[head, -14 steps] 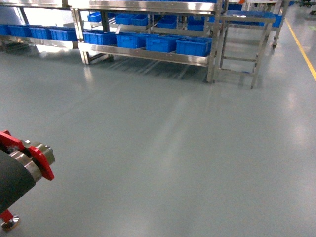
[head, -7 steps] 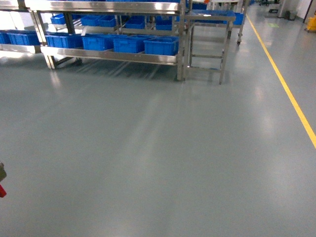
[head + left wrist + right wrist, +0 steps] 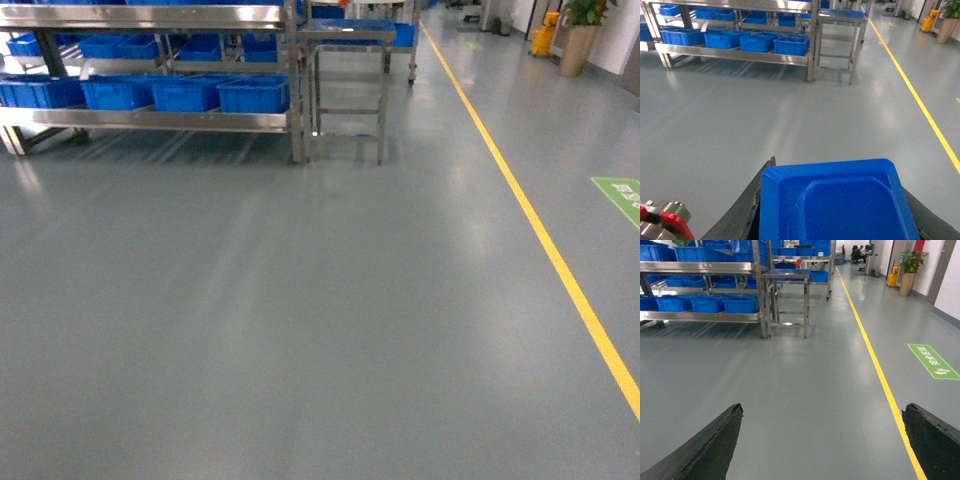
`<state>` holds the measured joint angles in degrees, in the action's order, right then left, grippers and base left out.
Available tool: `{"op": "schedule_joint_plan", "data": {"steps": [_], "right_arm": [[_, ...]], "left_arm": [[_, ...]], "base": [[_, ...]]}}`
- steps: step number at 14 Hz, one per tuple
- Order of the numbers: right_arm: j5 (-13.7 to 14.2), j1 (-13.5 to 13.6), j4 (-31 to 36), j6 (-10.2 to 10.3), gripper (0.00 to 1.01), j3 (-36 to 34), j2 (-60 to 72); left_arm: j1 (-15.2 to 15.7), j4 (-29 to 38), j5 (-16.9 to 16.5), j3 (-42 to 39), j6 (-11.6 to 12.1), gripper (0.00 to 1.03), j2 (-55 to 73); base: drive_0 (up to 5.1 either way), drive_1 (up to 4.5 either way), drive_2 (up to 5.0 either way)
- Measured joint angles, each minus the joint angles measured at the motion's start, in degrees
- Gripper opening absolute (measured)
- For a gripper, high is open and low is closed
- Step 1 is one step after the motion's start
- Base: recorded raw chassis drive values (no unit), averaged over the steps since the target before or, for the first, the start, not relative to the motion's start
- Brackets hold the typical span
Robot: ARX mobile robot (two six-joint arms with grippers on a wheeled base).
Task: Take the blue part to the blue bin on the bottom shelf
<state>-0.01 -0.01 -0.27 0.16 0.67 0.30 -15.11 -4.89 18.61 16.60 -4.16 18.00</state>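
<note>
At the bottom centre of the left wrist view the blue part point(image 3: 840, 205) fills the gap between the two dark fingers point(image 3: 742, 215) of the left gripper point(image 3: 835, 220), which appears closed on it from either side. It looks like a moulded plastic tray or lid, with a raised bevelled border, a recessed middle and a finely textured face. I judge it light and stiff, not fragile, though smooth plastic can slip or twist if squeezed only at a corner. A hold on the two opposite straight edges, as the gripper seems to have now, suits it best; the tips are partly hidden behind the blue part, so the exact contact cannot be told.

In the right wrist view the right gripper point(image 3: 825, 440) has its dark fingers spread wide at lower left and lower right, with bare grey floor point(image 3: 805, 390) between them and nothing held.

Further out, the bottom shelf point(image 3: 150, 119) runs across the upper left of the head view, well apart from the robot, with a row of blue bins point(image 3: 254, 94) standing on it. A small steel table point(image 3: 347, 36) stands just right of the rack, and a yellow line point(image 3: 540, 235) slants down the right side of the floor.
</note>
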Motion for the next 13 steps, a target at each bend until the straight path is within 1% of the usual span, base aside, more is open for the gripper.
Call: {"op": "schedule_joint_plan", "data": {"steps": [2, 13], "right_arm": [[0.0, 0.0, 0.0, 0.0, 0.98, 0.0, 0.0], [0.0, 0.0, -0.2, 0.0, 0.98, 0.0, 0.0]], "left_arm": [[0.0, 0.0, 0.0, 0.0, 0.0, 0.44, 0.0], [0.0, 0.0, 0.0, 0.0, 0.0, 0.44, 0.0]], "base": [[-1.4, -1.43, -1.4], [0.0, 4.05, -4.0]]}}
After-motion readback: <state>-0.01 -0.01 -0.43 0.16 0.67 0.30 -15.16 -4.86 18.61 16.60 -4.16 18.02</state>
